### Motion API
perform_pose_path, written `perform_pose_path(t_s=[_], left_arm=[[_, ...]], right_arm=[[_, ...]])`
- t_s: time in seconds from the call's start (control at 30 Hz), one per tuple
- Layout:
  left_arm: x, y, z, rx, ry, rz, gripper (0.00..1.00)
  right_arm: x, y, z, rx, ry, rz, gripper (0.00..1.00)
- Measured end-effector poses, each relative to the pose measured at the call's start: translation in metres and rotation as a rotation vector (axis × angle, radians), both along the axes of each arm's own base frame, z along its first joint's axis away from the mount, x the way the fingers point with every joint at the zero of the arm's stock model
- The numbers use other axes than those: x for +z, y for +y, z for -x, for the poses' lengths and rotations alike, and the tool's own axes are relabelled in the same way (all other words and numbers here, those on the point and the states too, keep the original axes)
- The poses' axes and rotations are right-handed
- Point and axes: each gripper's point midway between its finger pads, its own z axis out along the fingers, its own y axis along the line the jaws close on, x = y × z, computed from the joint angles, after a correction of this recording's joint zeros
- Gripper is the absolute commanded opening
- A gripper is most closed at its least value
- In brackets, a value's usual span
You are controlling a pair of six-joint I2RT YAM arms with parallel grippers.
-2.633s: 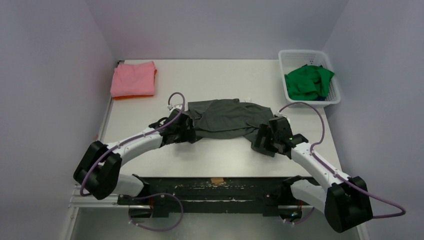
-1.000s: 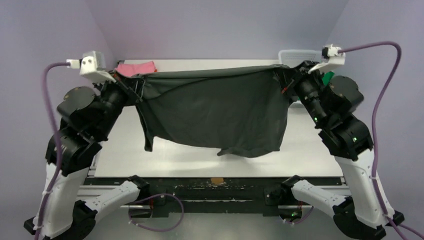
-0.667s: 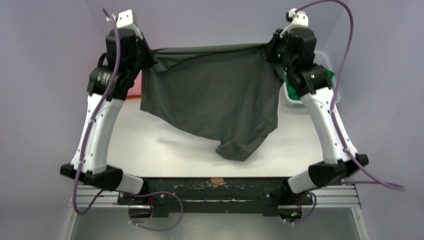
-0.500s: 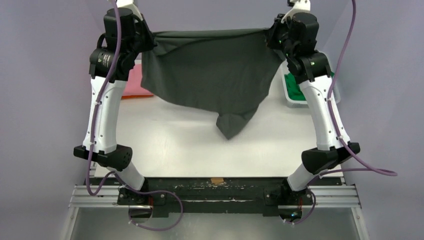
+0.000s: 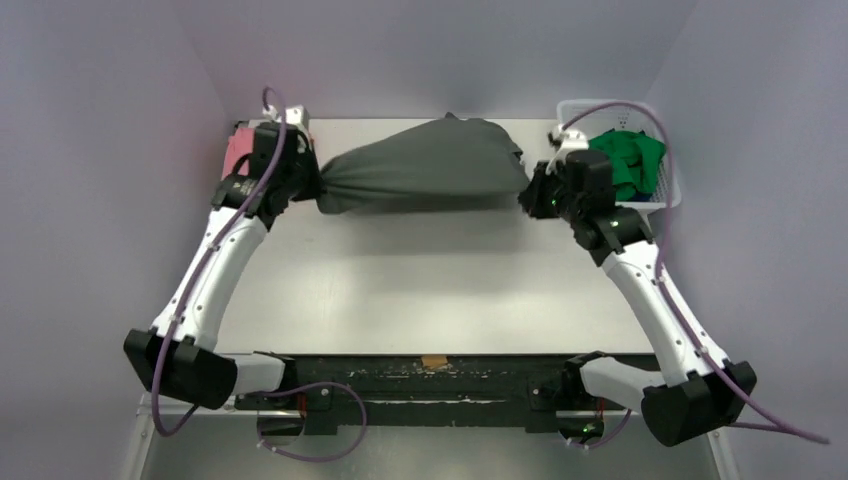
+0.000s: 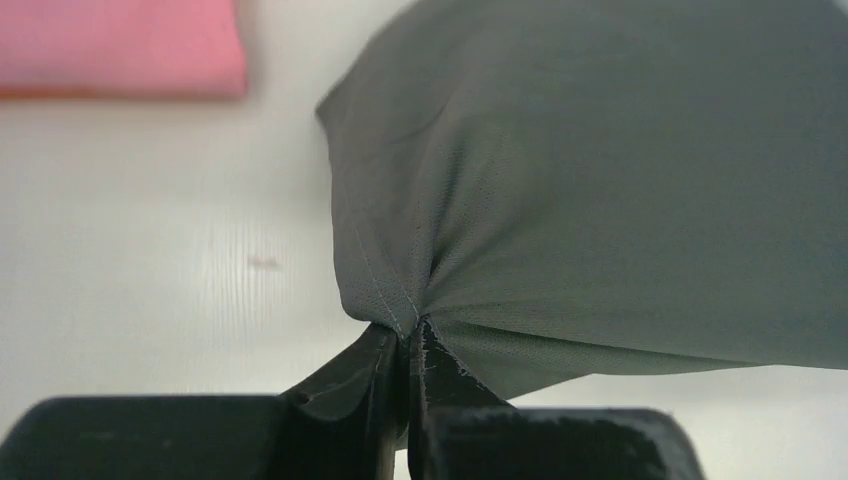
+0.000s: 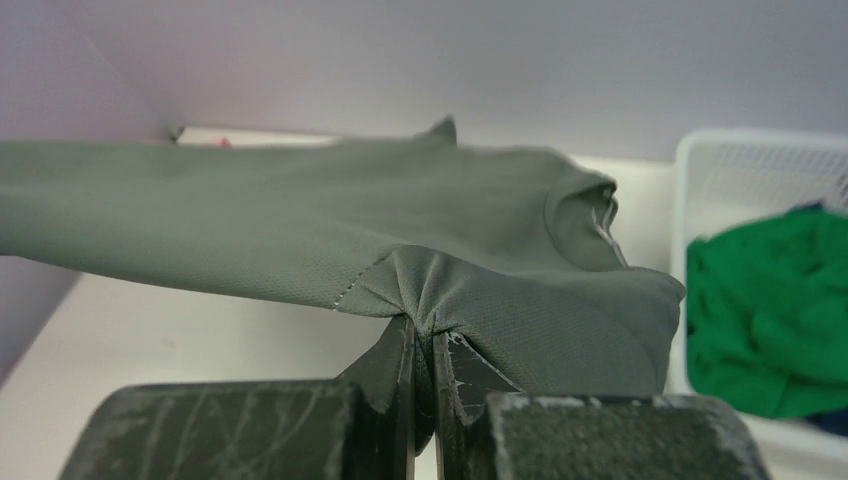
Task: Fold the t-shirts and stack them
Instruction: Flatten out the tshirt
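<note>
The left gripper [image 6: 405,335] has its fingers pressed together on a stitched edge of the dark grey t-shirt [image 6: 600,180], and the cloth puckers out from the pinch at the lower centre of the left wrist view. The right gripper [image 7: 423,335] is clamped the same way on another edge of that shirt, low centre in its own view. From above, the shirt stretches between the two grippers across the upper middle of the frame, over the far part of the table [image 5: 420,290]; whether it touches the surface I cannot tell. A folded pink t-shirt [image 5: 238,150] lies at upper left beside the left arm. A green t-shirt [image 5: 625,160] sits in the white basket [image 5: 672,185] at upper right.
</note>
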Motion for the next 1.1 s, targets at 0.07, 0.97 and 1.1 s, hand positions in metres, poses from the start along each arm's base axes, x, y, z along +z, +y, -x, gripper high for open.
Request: perform_pose_path(t_s=[0.07, 0.97, 1.1], left_arm=[[-0.063, -0.002, 0.004, 0.008, 0.156, -0.006, 0.22], [-0.214, -0.124, 0.095, -0.22, 0.587, 0.165, 1.0], [-0.236, -0.172, 0.07, -0.286, 0.633, 0.208, 1.0]], right_arm=[[-0.084, 0.0, 0.015, -0.005, 0.202, 0.017, 0.07], [-0.196, -0.05, 0.087, -0.292, 0.488, 0.034, 0.99], [-0.213, -0.046, 0.085, -0.29, 0.491, 0.007, 0.99]])
